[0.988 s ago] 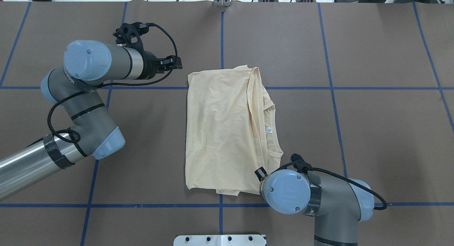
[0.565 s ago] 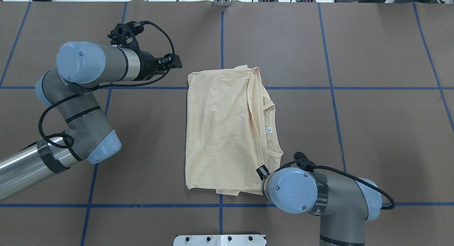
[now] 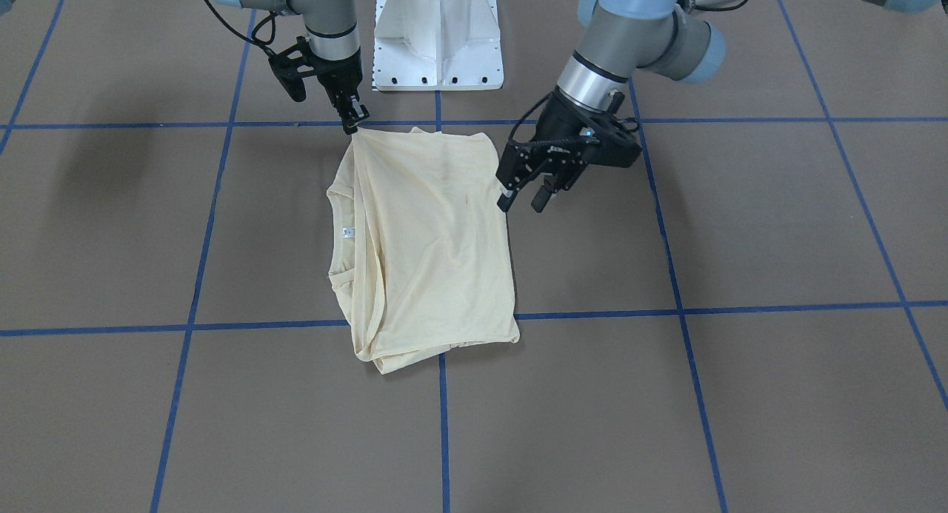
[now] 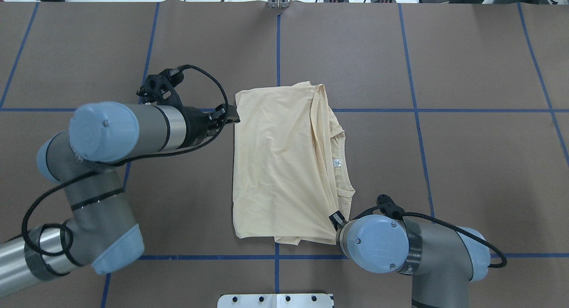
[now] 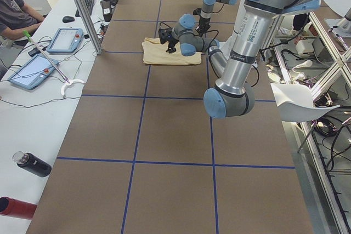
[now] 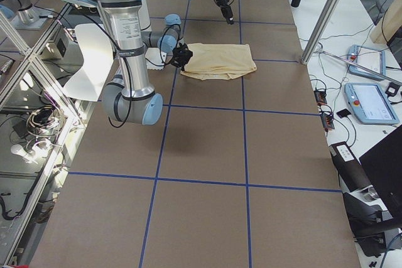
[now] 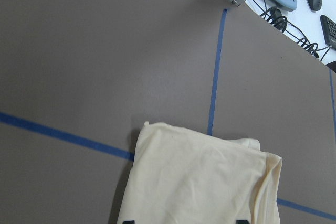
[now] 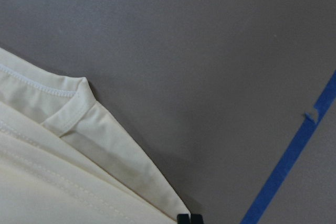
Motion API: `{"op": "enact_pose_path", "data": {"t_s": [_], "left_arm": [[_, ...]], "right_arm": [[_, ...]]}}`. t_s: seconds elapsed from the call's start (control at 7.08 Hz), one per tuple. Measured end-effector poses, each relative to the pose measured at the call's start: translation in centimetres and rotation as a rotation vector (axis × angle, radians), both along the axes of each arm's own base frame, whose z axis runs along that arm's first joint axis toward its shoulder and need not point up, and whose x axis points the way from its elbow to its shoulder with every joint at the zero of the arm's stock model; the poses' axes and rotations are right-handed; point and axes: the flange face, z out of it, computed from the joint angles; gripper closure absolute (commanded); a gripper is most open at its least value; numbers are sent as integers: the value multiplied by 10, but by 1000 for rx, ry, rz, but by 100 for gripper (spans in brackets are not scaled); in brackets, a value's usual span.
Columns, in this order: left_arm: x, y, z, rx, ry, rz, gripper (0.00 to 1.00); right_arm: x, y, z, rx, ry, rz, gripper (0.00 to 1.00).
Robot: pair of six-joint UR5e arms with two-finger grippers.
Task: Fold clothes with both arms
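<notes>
**Right tool pinching shirt corner, left tool open**

Cream T-shirt (image 3: 429, 232) lies folded flat on the brown desk (image 3: 740, 224), just out from the white pedestal (image 3: 437, 32), across a blue tape line (image 3: 740, 308). Neckline and small white label (image 3: 346, 233) on the right arm's side.

Right tool (image 3: 356, 122): tips pressed together on the shirt corner nearest the pedestal; fabric drawn toward them in a slight peak.

Left tool (image 3: 523, 199): fingers spread wide, gripping nothing, hovering at the shirt's opposite side edge, toward the end away from the pedestal. Wrist view shows cloth below between the tips.
</notes>
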Motion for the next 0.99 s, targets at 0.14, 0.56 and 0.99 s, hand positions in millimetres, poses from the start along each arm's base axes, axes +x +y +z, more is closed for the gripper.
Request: {"op": "enact_pose_path", "data": {"t_s": [0.14,0.56,0.99], "left_arm": [[7,22,-7,-20,-24,2,29],[9,34,-9,-32,-45,1,30],[8,35,-8,-36,-53,-1,30]], "right_arm": [[-4,4,-1,-1,0,-6,58],[-8,5,2,5,7,-4,20],[-12,4,4,0,9,5,22]]}}
